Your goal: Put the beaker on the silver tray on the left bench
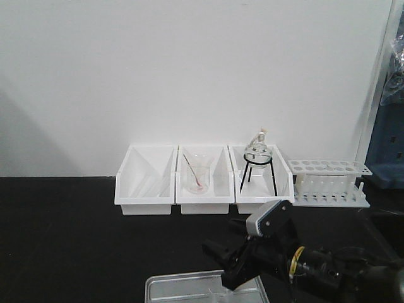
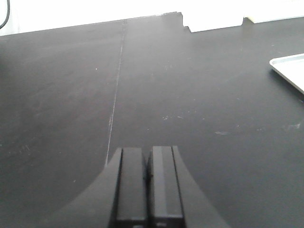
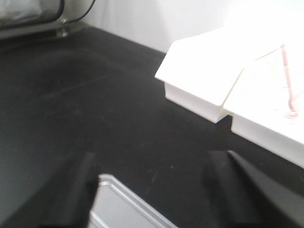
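The silver tray (image 1: 183,282), shallow and pale grey with a raised rim and rounded corners, lies on the black worktop (image 1: 76,240) at the lower centre of the front view. The right hand (image 1: 224,265) hangs over its right end with fingers (image 3: 71,190) spread wide apart around nothing. The left hand (image 2: 148,180) has its fingers pressed together over bare worktop, and a glass beaker with a rod in it sits in the middle white bin in the front view.
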### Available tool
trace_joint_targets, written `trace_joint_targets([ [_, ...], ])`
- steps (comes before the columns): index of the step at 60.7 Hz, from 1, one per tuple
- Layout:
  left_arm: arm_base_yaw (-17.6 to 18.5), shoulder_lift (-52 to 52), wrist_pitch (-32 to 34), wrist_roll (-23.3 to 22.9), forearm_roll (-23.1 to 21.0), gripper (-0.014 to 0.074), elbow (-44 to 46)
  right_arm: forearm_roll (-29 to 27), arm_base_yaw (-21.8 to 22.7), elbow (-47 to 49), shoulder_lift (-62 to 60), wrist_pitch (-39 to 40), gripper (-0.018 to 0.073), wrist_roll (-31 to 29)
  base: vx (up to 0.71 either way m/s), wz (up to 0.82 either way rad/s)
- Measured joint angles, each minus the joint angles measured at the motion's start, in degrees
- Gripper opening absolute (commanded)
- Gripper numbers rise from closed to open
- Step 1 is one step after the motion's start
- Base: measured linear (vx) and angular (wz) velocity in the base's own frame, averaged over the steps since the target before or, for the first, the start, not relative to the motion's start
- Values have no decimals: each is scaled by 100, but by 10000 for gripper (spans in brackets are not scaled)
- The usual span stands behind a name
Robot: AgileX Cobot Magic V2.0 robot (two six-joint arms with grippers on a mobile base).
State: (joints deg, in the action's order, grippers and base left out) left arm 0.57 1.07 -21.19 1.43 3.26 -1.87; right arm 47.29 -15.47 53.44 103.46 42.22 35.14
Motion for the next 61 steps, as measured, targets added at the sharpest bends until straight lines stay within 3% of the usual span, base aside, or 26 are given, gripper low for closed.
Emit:
trace_joint_targets([
  [8,0,0,0,0,0,1,0,831,0,-5,-1089,-969,-21,1395,0,0],
  [21,0,0,0,0,0,1,0,3315,20,-164,-2934,-1803,-15,3824,0,0],
  [28,0,0,0,0,0,1,0,4263,41,-487,-3675,-1853,-14,4668,0,0],
  [39,0,0,0,0,0,1,0,5260,41,-984,-4522,-1873,-13,5070,0,0],
  [61,0,0,0,0,0,1,0,5410,41,-1163,-4975,-1825,-11,5127,0,0],
])
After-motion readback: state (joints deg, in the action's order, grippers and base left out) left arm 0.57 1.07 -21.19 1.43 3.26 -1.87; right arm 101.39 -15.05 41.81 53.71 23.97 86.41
